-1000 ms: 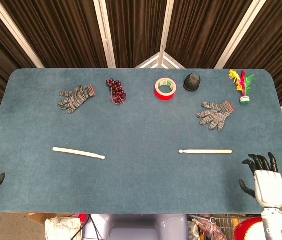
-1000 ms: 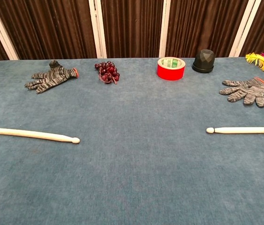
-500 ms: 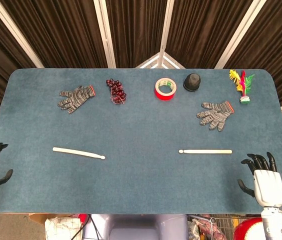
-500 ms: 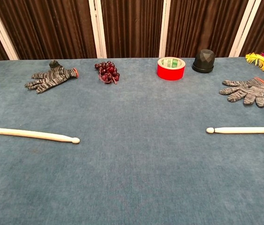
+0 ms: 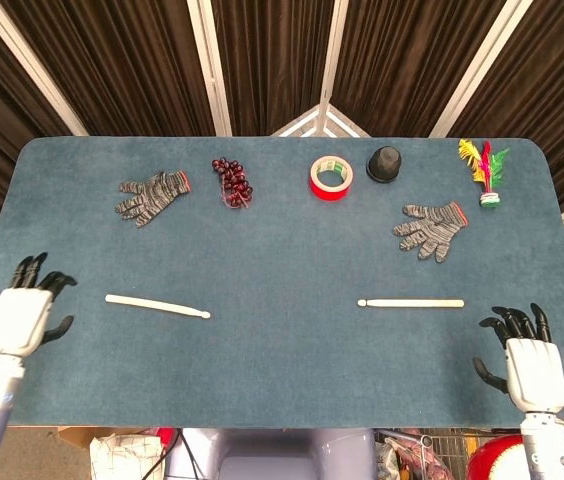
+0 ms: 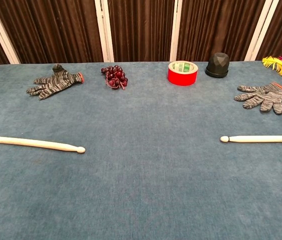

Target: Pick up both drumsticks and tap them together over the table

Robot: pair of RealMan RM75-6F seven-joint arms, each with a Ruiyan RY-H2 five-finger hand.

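Two pale wooden drumsticks lie flat on the blue table. The left drumstick [image 5: 157, 306] [image 6: 38, 144] points its tip toward the middle. The right drumstick [image 5: 411, 303] [image 6: 260, 139] lies with its tip toward the middle too. My left hand [image 5: 24, 312] hovers over the table's left edge, fingers spread, holding nothing, a short way left of the left drumstick. My right hand [image 5: 527, 358] sits at the front right corner, fingers spread and empty, below and right of the right drumstick's butt. Neither hand shows in the chest view.
Along the far side lie a grey striped glove [image 5: 152, 195], a bunch of dark red grapes [image 5: 232, 181], a red tape roll [image 5: 330, 177], a black cup-like object [image 5: 385, 164], a second grey glove [image 5: 430, 229] and a feathered shuttlecock [image 5: 485, 170].
My left hand has come forward and inward from the table's left front corner toward the left drumstick. My right hand has stayed in place. Both drumsticks lie unmoved.
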